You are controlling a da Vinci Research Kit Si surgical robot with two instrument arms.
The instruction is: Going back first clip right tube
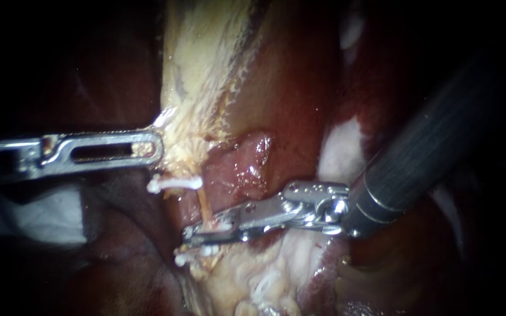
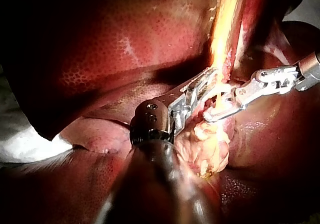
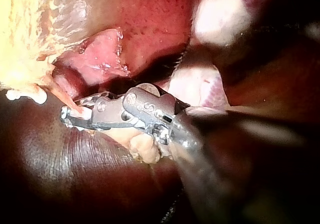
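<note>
Tube point(image 1: 205, 206) at right instrument point(image 1: 190, 234) tip

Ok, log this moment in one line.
left instrument: shut on tissue | right instrument: at tube, between upper clip and lower clip

Two are showing: left instrument point(image 1: 157, 146), right instrument point(image 1: 191, 234). One tube point(image 1: 205, 202) is carrying three clips: middle clip point(image 1: 222, 222) at the right instrument's tip, upper clip point(image 1: 177, 184), lower clip point(image 1: 198, 253).
</note>
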